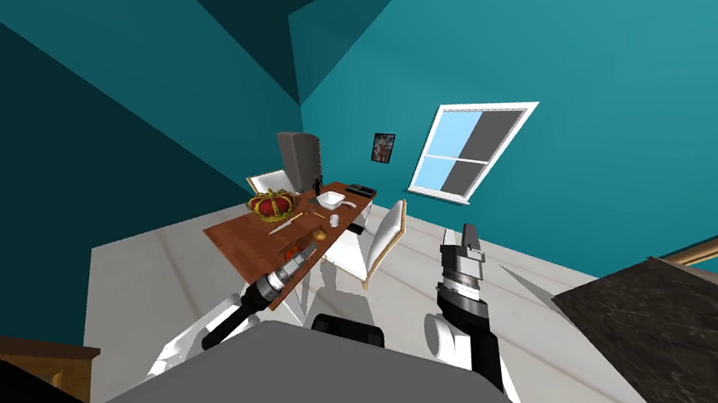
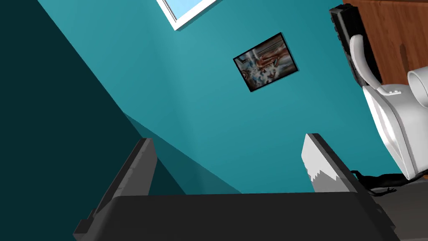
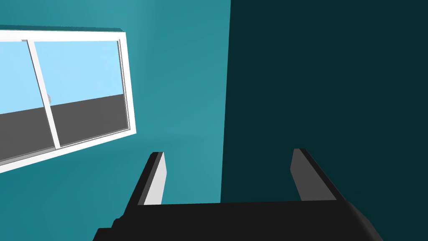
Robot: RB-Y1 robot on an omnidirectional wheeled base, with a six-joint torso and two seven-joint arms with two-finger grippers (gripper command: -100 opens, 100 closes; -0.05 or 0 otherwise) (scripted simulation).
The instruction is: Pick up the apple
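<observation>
I see strong, directional light. Teal walls [image 1: 619, 90] go near-black on shaded planes, the window [image 1: 469, 150] glows pale blue, and the head view splays at its edges.

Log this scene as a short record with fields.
table: wooden, ahead on my left
apple: probably on the table behind my left arm, not held
left arm: over the table's near end, jaws open, empty
right arm: raised right of the chair, jaws open, empty
also on table: crown, cup
</observation>
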